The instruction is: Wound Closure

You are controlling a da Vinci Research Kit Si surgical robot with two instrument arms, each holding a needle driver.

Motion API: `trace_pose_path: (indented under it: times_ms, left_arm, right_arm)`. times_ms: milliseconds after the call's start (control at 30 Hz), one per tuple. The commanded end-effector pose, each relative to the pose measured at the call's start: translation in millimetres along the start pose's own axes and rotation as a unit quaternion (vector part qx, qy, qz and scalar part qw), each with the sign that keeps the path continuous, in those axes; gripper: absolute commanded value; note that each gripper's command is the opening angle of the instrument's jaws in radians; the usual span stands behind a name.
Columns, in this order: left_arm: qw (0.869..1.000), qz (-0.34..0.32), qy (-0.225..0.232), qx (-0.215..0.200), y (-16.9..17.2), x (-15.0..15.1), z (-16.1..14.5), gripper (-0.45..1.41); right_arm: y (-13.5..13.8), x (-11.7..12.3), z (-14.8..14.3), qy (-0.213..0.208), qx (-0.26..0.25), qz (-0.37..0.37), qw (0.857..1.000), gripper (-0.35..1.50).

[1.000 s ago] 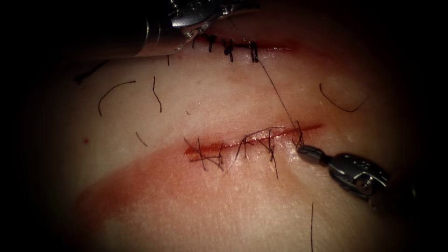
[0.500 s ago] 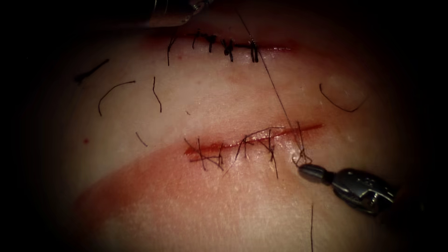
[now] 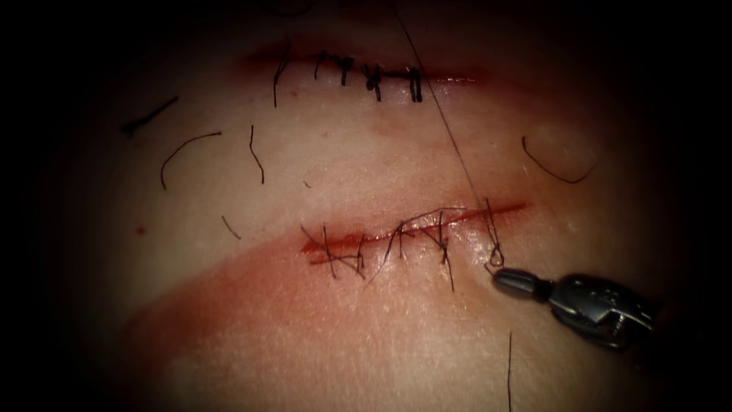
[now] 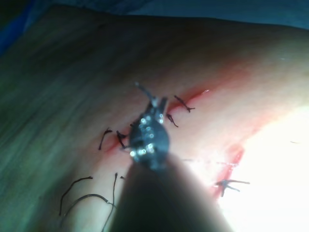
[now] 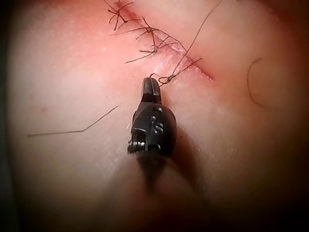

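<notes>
The tissue (image 3: 381,336) has a long cut (image 3: 415,223) crossed by several dark stitches. My right tool (image 3: 502,276) lies just below the cut's right end, its jaws shut on the short end of the thread (image 3: 451,137). A small loop (image 3: 496,258) sits right at its tip, also seen as a loop (image 5: 166,79) in front of the right tool (image 5: 150,89). From there the thread runs taut up and leftward past the picture's top edge. My left tool (image 4: 157,102) hovers over the tissue, jaws open. I cannot tell where the needle is.
A second stitched cut (image 3: 374,76) lies farther back. Cut ends of thread (image 3: 187,149) are scattered on the left, with one (image 3: 557,172) on the right and another (image 3: 509,370) near the front. Red fluid (image 3: 252,282) stains the tissue below the main cut.
The left tool has gone up out of the endoscope view. The right tool has moved down and right, drawing the thread taut; the tangle at the cut's right end has shrunk to a small loop.
</notes>
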Motion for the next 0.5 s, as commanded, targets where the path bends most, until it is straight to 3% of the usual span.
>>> trace_pose_path:
  times_ms: [33,500]
  left_arm:
    - [1.000,0.002,0.000,0.001,-0.8,0.0,0.7,-0.45]
    - [1.000,0.003,0.001,0.023,-5.4,1.6,3.4,-0.45]
  right_arm:
    - [-0.9,-1.1,0.6,0.000,0.008,0.000,1.000,-0.35]
    - [-0.8,-1.3,-0.8,0.000,0.022,-0.016,1.000,-0.35]
